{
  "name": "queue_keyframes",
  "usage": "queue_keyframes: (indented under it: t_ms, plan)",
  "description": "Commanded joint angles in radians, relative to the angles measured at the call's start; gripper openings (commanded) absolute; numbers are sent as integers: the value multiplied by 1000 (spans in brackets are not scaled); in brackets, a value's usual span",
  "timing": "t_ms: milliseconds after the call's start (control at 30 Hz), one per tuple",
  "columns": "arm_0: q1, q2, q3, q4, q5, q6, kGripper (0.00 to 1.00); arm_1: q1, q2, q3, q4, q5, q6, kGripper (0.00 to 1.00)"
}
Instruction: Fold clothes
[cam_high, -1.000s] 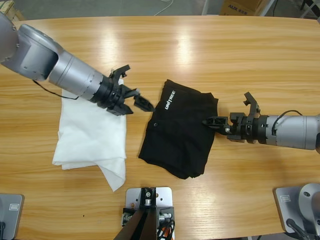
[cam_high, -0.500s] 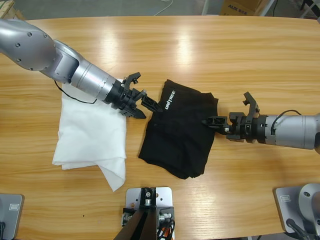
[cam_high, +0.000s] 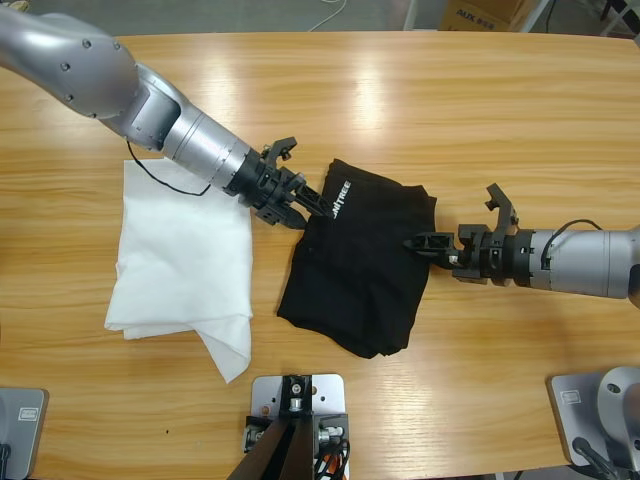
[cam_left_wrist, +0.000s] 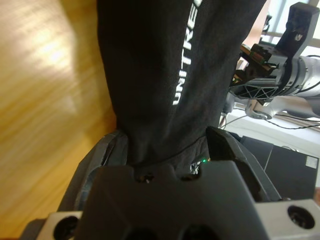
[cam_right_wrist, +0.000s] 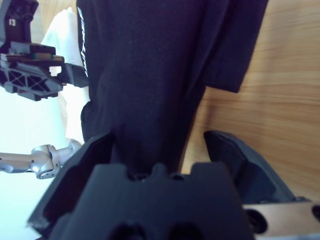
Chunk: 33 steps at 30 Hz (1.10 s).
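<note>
The black T-shirt (cam_high: 362, 260), folded into a rumpled bundle with white UNITREE lettering up, lies flat between the left claw (cam_high: 312, 205) and right claw (cam_high: 425, 243).

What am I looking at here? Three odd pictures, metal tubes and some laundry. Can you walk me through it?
Those tubes are two robot arms at a wooden table; each ends in a gripper with two black jaws. One picture looks down from above the table. The other two come from cameras on the arms' wrists, each looking along its own jaws.

Two garments lie on the table: a black T-shirt with white lettering, already partly folded, and a white cloth beside it, which no gripper touches.

The left gripper is at the T-shirt's lettered edge; its wrist picture shows black fabric running between the jaws, so they are open around it. The right gripper is at the opposite edge, jaws also open, with fabric between them. Neither looks clamped shut yet.
</note>
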Motion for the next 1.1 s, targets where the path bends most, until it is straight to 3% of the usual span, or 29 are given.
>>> queue_keyframes:
  t_ms: [33, 100, 300, 567, 867, 933, 1100]
  plan:
    - [-26, 49, -47, 183, 77, 53, 540, 0, 105, 34, 21, -10, -10, 821]
    - [-26, 46, -50, 204, 102, 60, 533, -1, 105, 34, 21, -9, -10, 818]
    - [-55, 69, -118, 273, 172, 63, 272, -1, 96, 34, 26, -8, -10, 817]
    - [-61, 101, -182, 333, 182, 85, 52, -1, 102, 34, 22, -10, -10, 817]
    - [-58, 98, -182, 350, 173, 123, 44, -2, 107, 34, 21, -10, -10, 816]
    - [-58, 109, -172, 352, 170, 129, 0, -2, 112, 34, 28, -10, -2, 816]
    - [-81, 111, -145, 345, 183, 140, 0, 6, 105, 34, 106, -22, 56, 816]
